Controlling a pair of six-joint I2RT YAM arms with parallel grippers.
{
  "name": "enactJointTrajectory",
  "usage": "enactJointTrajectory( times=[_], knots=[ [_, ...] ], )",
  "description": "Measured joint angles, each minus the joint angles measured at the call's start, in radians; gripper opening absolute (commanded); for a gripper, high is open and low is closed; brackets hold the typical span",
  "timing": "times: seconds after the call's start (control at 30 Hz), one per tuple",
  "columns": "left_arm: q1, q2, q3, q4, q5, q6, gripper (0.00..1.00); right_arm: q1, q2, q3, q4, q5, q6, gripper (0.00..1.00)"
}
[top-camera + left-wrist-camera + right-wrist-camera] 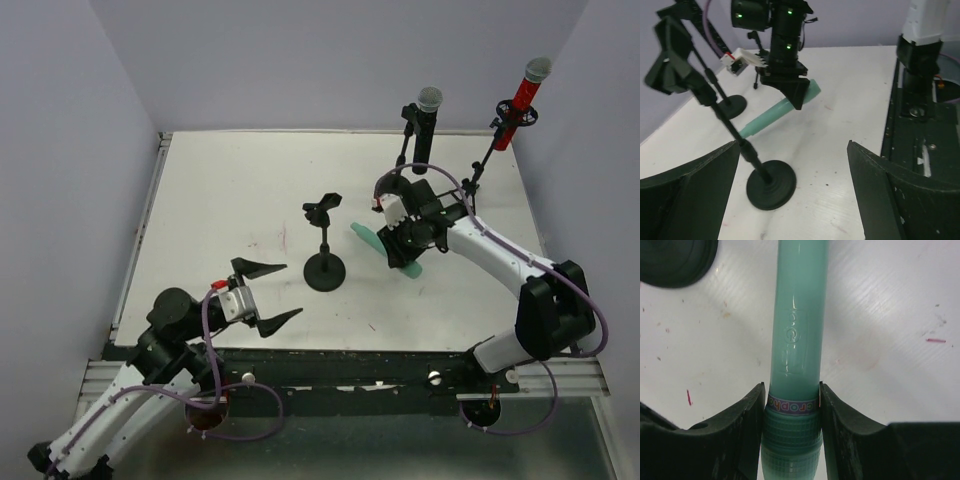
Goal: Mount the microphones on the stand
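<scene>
The mint-green microphone (362, 235) is held low over the white table, right of centre. My right gripper (400, 245) is shut on it at the band just below its head (792, 405), one finger on each side; the handle (797, 315) points away. It also shows in the left wrist view (772, 116). The empty black stand (325, 270) with its clip (322, 208) is at mid-table, left of the microphone. The black microphone (427, 120) and the red microphone (520, 100) sit upright in stands at the back right. My left gripper (285, 292) is open and empty at the front left, its jaws wide around bare table (792, 145).
The empty stand's round base (771, 182) and tilted rod are just in front of my left gripper. Another stand base (675, 260) lies close beyond the mint microphone's handle. Lavender-grey walls close in the table at the back and sides. A black rail (350, 375) runs along the near edge.
</scene>
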Motion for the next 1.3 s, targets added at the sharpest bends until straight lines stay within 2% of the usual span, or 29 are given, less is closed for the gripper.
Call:
enactJointTrajectory(
  times=[0.1,0.27,0.37,0.6,0.87,1.13,1.2,1.3],
  knots=[
    [-0.182,0.082,0.042,-0.040,-0.066,0.050,0.95,-0.022,-0.063,-0.035,-0.060,-0.045,-0.090,0.12],
    [-0.477,0.283,0.150,-0.088,-0.280,0.173,0.96,-0.023,-0.165,-0.074,-0.165,-0.122,-0.273,0.16],
    [-0.564,0.407,0.193,-0.082,-0.365,0.237,0.96,-0.023,-0.233,-0.083,-0.224,-0.146,-0.376,0.17],
    [-0.593,0.723,0.251,-0.016,-0.446,0.280,0.98,-0.023,-0.307,-0.083,-0.341,-0.164,-0.573,0.18],
    [-0.593,0.945,0.361,0.079,-0.488,0.275,0.98,-0.023,-0.334,-0.071,-0.439,-0.219,-0.699,0.19],
    [-0.593,1.149,0.378,0.169,-0.517,0.275,0.99,-0.023,-0.333,-0.009,-0.501,-0.336,-0.765,0.19],
    [-0.593,1.181,0.382,0.181,-0.536,0.275,0.96,-0.023,-0.332,-0.005,-0.510,-0.351,-0.774,0.19],
    [-0.593,1.204,0.383,0.197,-0.577,0.276,0.86,-0.023,-0.330,-0.004,-0.517,-0.369,-0.784,0.19]
  ],
)
